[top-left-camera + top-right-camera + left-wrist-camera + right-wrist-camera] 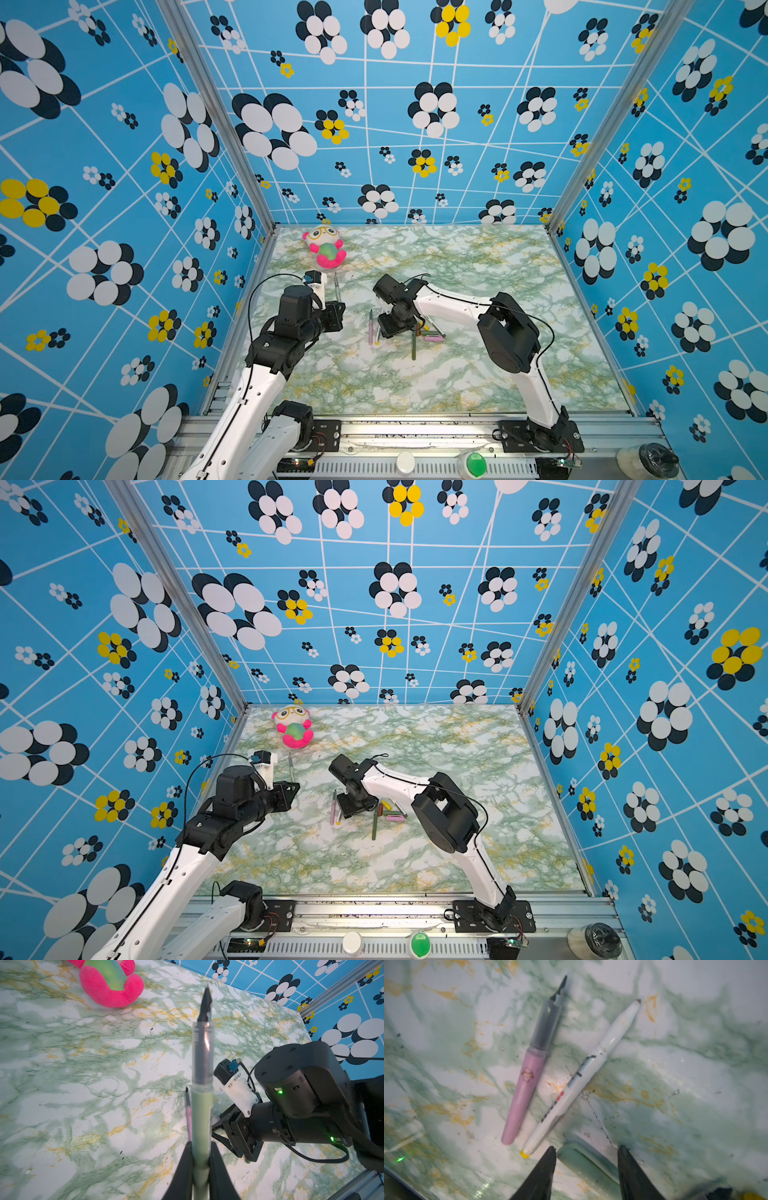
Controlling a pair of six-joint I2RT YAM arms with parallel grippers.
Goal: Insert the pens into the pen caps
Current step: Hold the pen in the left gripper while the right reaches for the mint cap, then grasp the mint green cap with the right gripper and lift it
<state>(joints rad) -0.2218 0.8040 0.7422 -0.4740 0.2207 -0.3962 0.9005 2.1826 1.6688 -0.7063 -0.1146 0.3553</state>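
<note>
My left gripper (200, 1142) is shut on the pale grey-green pen (202, 1105), which is held above the table with its dark nib pointing away; it shows in both top views (337, 287) (291, 769). My right gripper (587, 1148) is low over the table and open, with a pale green pen cap (588, 1164) lying between its fingers. Just beyond it lie a pink pen (527, 1082) and a white pen (577, 1082) with a yellow end. To the right of the right gripper (390, 328) lie a dark green pen (414, 348), a pink cap (434, 338) and a yellow cap (386, 804).
A pink and white plush toy (326, 248) sits at the table's back left. The right arm's wrist (249, 1126) is close to the held pen. Blue patterned walls enclose the marbled table (478, 374) on three sides.
</note>
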